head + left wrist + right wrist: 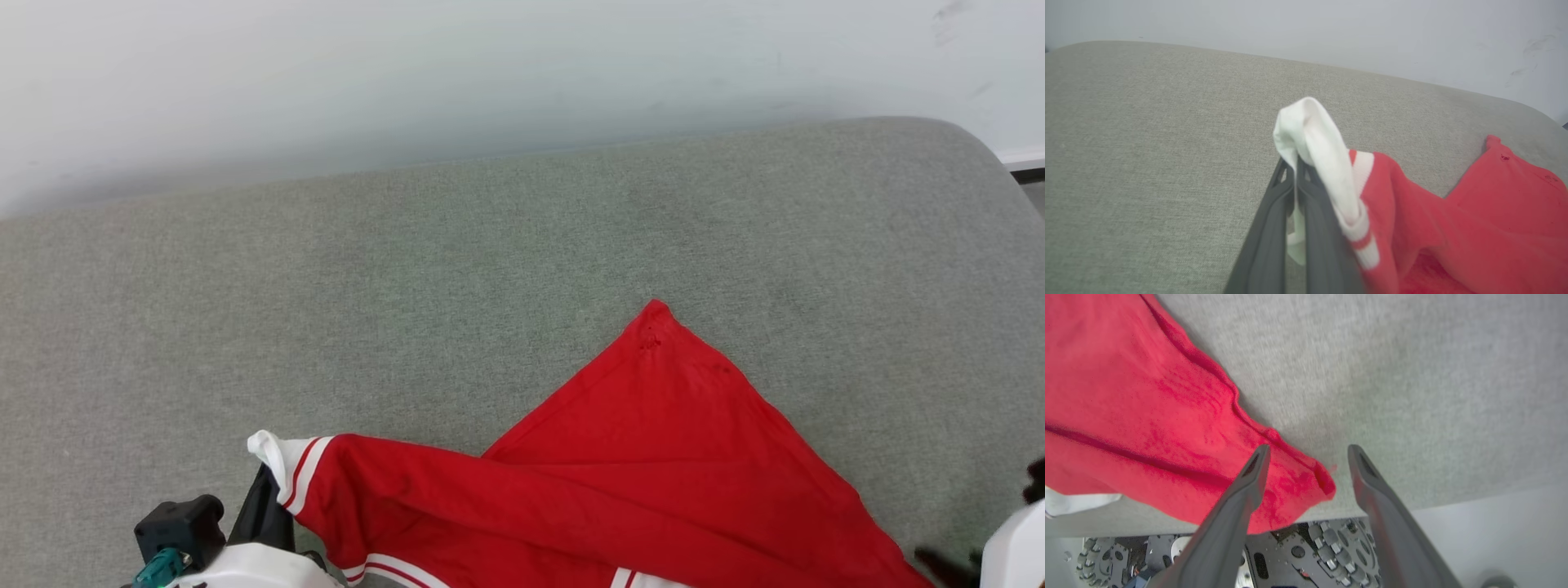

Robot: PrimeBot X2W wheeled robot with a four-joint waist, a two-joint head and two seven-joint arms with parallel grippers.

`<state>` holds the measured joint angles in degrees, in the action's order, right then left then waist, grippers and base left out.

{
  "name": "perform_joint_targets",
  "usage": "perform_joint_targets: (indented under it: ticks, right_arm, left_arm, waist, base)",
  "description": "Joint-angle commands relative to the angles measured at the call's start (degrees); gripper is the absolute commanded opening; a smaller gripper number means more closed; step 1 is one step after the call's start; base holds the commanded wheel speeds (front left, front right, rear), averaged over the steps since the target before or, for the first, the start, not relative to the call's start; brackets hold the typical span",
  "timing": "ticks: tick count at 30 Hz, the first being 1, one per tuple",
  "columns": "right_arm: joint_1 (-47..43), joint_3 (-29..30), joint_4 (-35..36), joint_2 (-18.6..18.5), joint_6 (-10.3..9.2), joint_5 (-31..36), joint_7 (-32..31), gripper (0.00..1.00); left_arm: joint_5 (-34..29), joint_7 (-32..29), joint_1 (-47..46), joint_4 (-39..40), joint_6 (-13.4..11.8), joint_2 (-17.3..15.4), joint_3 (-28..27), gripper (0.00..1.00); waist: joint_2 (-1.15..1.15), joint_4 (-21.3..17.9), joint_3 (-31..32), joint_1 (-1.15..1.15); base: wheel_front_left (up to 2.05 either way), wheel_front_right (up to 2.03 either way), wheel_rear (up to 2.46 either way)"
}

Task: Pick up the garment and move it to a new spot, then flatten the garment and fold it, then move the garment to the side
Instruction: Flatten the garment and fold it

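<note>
Pinching the garment's [653, 457] white cuff [1310, 134], the left gripper [265, 482] sits at the garment's left end, its jaws pressed together on the cloth. The head view gives the dark fingers rising under the cuff. The left wrist view adds the grip itself: white fabric is bunched over the fingertips, a strip of it hangs down between the two fingers, and the red-and-white striped band lies just right of them.

From the cuff the red sleeve runs right into the garment's body, which lies on the grey cushion [408, 286] with one pointed corner aimed at the pale wall [408, 82] beyond it.

At the garment's right end the right gripper [1308, 451] has its jaws spread wide, with nothing clamped. The head view catches a pale casing and dark tips by the garment's lower right edge. The right wrist view shows more: a red corner [1318, 482] droops over the cushion's front edge between the two fingers. That corner sits nearer the left finger, whose tip overlaps the cloth; whether it touches, I cannot tell. Below that corner shows the robot's base [1331, 543] with its roller wheels, partly hidden behind the fingers.
</note>
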<state>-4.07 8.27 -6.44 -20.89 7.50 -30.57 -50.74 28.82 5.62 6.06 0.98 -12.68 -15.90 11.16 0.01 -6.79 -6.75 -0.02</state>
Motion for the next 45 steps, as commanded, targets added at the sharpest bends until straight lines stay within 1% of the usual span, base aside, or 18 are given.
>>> perform_joint_targets:
  ticks: [1, 6, 9, 12, 14, 16, 18, 22, 25, 27, 29, 31, 33, 38, 39, 40, 41, 45]
  right_arm:
    - [2.0, 0.5, 0.9, 0.4, -0.03, 0.5, 2.8, 1.00]
    - [7.5, 1.9, 1.3, 1.6, -0.02, 0.7, 15.2, 1.00]
    - [11.8, 0.6, 1.6, 1.5, -0.02, 0.3, 21.7, 1.00]
    - [16.9, -1.1, 1.4, 1.0, -0.03, -1.0, 26.0, 1.00]
    - [19.8, -3.1, 0.8, 0.4, -0.02, -1.6, 26.7, 1.00]
    - [22.9, -5.5, 0.4, -0.8, -0.03, -2.3, 25.0, 1.00]
    - [25.9, -8.7, 0.1, -2.2, -0.02, -3.2, 21.4, 1.00]
    - [31.2, -13.6, -0.1, -5.0, -0.03, -4.7, 10.0, 1.00]
    - [35.0, -16.4, -0.5, -6.0, -0.02, -5.9, 1.4, 1.00]
    - [36.6, -17.8, -1.1, -5.9, -0.03, -6.5, -3.8, 1.00]
    - [38.1, -19.8, -0.5, -6.0, -0.03, -6.9, -7.2, 1.00]
    - [38.8, -21.7, -0.2, -6.8, -0.02, -6.5, -9.3, 1.00]
    - [38.9, -23.3, -0.9, -6.5, -0.03, -7.2, -11.0, 1.00]
    - [37.7, -26.8, -2.7, -6.7, -0.02, -7.8, -12.8, 1.00]
    - [37.4, -27.4, -3.2, -6.8, -0.02, -8.1, -13.0, 0.87]
    - [37.1, -28.0, -3.6, -6.7, -0.02, -8.8, -13.0, 0.37]
    - [36.9, -28.5, -4.0, -6.8, -0.02, -9.1, -13.0, 0.00]
    - [38.1, -29.6, -3.4, -7.7, -0.02, -10.6, -10.2, 0.00]
  left_arm:
    - [-0.2, -0.2, -0.2, 0.4, -0.3, -0.4, 0.2, 0.00]
    - [-1.1, -0.2, -2.3, 2.0, -0.3, -0.5, 0.9, 0.00]
    - [-1.7, -0.1, -3.9, 3.2, -0.1, -0.5, 1.6, 0.00]
    - [-2.3, 0.4, -6.4, 4.2, 0.4, -0.2, 2.1, 0.00]
    - [-2.6, 0.6, -7.7, 4.2, 0.5, 0.3, 2.7, 0.00]
    - [-3.0, 0.9, -9.3, 4.4, 0.8, 0.8, 3.4, 0.00]
    - [-3.3, 1.2, -10.6, 4.3, 1.1, 1.2, 4.1, 0.00]
    - [-3.7, 1.9, -12.8, 4.3, 1.7, 1.9, 5.2, 0.00]
    - [-4.0, 2.5, -14.2, 4.0, 2.2, 2.6, 6.1, 0.00]
    - [-4.0, 2.9, -15.1, 3.8, 2.5, 3.0, 6.5, 0.00]
    - [-4.4, 3.3, -15.8, 3.4, 2.8, 3.2, 7.1, 0.00]
    - [-4.3, 3.8, -16.5, 2.9, 3.1, 3.6, 7.5, 0.00]
    - [-4.2, 4.3, -17.2, 2.3, 3.3, 4.0, 7.7, 0.00]
    - [-4.0, 5.0, -17.5, 1.1, 3.5, 4.5, 7.9, 0.00]
    - [-3.9, 5.2, -17.7, 0.9, 3.6, 4.5, 8.0, 0.00]
    - [-3.7, 5.3, -17.8, 0.6, 3.6, 4.5, 7.9, 0.00]
    - [-3.6, 5.4, -17.8, 0.3, 3.7, 4.6, 7.9, 0.00]
    - [-3.4, 5.7, -18.1, -0.6, 3.9, 4.4, 7.6, 0.00]
  waist:
    - [-0.01, 0.2, -0.4, 0.02]
    - [-0.01, 1.3, -2.6, 0.02]
    - [-0.01, 2.4, -4.9, 0.02]
    - [-0.01, 3.6, -7.7, 0.02]
    - [-0.01, 4.4, -9.1, 0.02]
    - [-0.01, 5.4, -10.8, 0.02]
    - [-0.01, 6.1, -12.1, 0.02]
    - [-0.01, 8.0, -14.7, 0.02]
    - [-0.01, 9.4, -16.1, 0.02]
    - [-0.01, 10.2, -17.2, 0.02]
    - [-0.01, 11.2, -18.0, 0.02]
    - [-0.01, 11.9, -18.7, 0.02]
    - [-0.01, 12.2, -19.4, 0.02]
    - [-0.01, 12.7, -20.0, 0.02]
    - [-0.01, 12.8, -20.0, 0.02]
    - [-0.01, 12.8, -20.0, 0.02]
    - [-0.01, 12.9, -20.0, 0.02]
    - [-0.01, 12.8, -19.2, 0.02]
  base:
    - [0.00, 0.00, 0.00]
    - [0.00, 0.00, 0.00]
    - [0.00, 0.00, 0.00]
    - [0.00, 0.00, 0.00]
    - [0.00, 0.00, 0.00]
    - [0.00, 0.00, 0.00]
    - [0.00, 0.00, 0.00]
    - [0.00, 0.00, 0.00]
    - [0.00, 0.00, 0.00]
    - [0.00, 0.00, 0.00]
    - [0.00, 0.00, 0.00]
    - [0.00, 0.00, 0.00]
    - [0.00, 0.00, 0.00]
    - [0.00, 0.00, 0.00]
    - [0.00, 0.00, 0.00]
    - [0.00, 0.00, 0.00]
    - [0.00, 0.00, 0.00]
    - [0.00, 0.00, 0.00]
